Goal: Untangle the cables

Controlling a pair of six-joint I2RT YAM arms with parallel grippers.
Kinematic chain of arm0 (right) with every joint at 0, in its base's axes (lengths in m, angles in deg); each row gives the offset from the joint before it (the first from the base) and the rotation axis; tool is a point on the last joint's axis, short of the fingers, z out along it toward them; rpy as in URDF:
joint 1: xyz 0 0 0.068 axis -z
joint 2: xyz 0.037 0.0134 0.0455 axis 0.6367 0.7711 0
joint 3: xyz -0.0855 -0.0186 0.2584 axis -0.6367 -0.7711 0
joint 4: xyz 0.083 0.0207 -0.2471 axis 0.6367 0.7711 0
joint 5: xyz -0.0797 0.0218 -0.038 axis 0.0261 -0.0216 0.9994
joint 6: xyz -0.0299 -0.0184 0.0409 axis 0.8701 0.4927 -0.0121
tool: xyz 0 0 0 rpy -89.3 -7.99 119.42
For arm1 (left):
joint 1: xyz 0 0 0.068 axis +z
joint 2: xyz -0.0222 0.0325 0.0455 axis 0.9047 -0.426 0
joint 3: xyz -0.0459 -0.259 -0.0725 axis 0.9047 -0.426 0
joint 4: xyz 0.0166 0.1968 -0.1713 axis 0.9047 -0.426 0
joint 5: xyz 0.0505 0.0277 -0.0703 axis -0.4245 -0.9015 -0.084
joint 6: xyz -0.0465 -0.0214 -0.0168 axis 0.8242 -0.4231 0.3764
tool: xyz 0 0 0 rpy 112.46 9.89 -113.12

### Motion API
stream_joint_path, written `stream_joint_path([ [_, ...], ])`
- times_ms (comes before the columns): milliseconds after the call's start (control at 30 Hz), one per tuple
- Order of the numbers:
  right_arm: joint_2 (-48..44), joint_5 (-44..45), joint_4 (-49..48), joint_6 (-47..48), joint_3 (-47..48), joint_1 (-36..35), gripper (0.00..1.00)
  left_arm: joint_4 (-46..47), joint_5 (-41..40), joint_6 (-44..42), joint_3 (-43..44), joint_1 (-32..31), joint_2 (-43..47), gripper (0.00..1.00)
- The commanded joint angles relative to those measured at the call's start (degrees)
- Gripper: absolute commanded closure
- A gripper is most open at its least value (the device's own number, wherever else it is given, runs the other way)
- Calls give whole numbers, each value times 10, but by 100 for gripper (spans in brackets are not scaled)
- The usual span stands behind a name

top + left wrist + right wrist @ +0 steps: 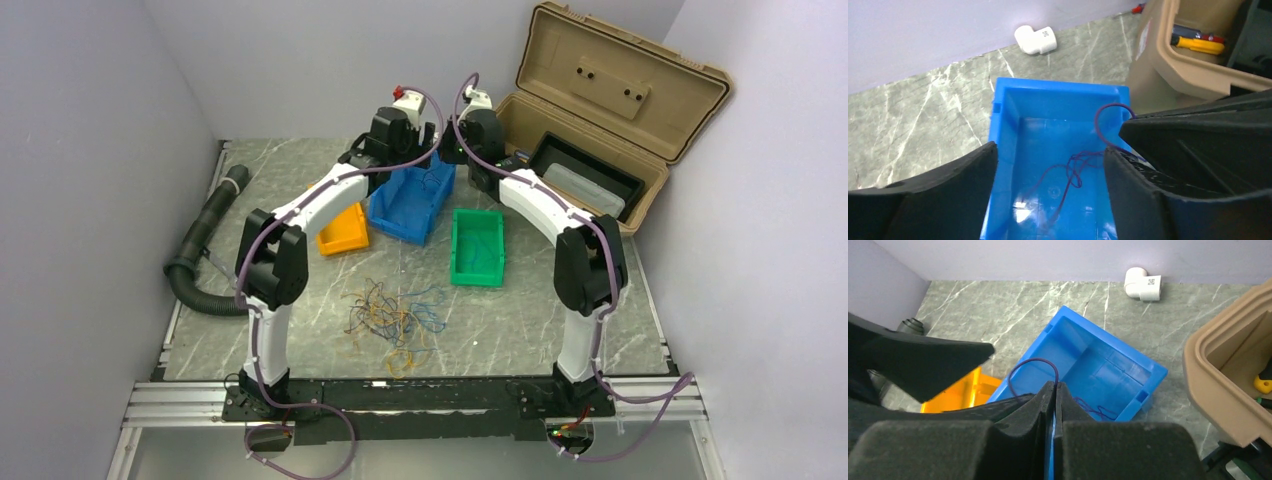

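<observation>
the job looks barely begun. most of the cables lie in one loose knot of blue, orange-yellow and dark wires on the worktop, near the arms' bases and well apart from both end effectors. both arms reach to the far side, over the blue bin.

the right end effector is closed, jaws pressed together, and a single violet-blue cable loops up out of its tips, so i judge the wire pinched there. the rest of that wire trails down into the blue bin and lies on its floor in a small twist (whether that is one wire folded on itself or two crossing, i cannot tell). the left end effector hangs wide apart above the same bin with nothing in the gap, and the right one's tips sit just beside it.

so at most one wire, perhaps a couple, has been drawn out of the heap, and it is close to delivered: it only needs letting go. the orange bin and green bin sit either side of the blue one, nearer the arms; from above i cannot make out whether they hold any wire. what is left is nearly the whole tangle, to be pulled apart strand by strand.
</observation>
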Motion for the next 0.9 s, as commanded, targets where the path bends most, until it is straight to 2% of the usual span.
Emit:
stream_joint_path([
  [0,11,-31,-1,-4,55,14,93,-47,-15,5,44,6,30,16],
  [67,14,-44,2,-5,59,16,89,-79,-13,9,50,6,44,12],
  [100,13,-53,5,-4,59,17,79,-95,-11,13,49,7,55,11],
  [167,4,-65,13,-1,54,16,54,-121,-7,20,39,7,87,9],
  [300,-41,-68,15,2,15,16,43,-125,8,33,-41,7,169,5],
  [467,-129,-99,40,16,-52,16,39,-148,39,51,-151,6,262,2],
  [600,-234,-141,28,16,-179,16,31,-149,88,61,-277,-13,356,1],
  [733,-327,-209,22,19,-303,10,27,-153,77,73,-406,-67,437,1],
  [800,-364,-252,32,40,-349,-9,25,-159,79,93,-459,-86,467,1],
  [867,-401,-233,64,76,-383,-50,23,-161,88,114,-517,-92,500,1],
])
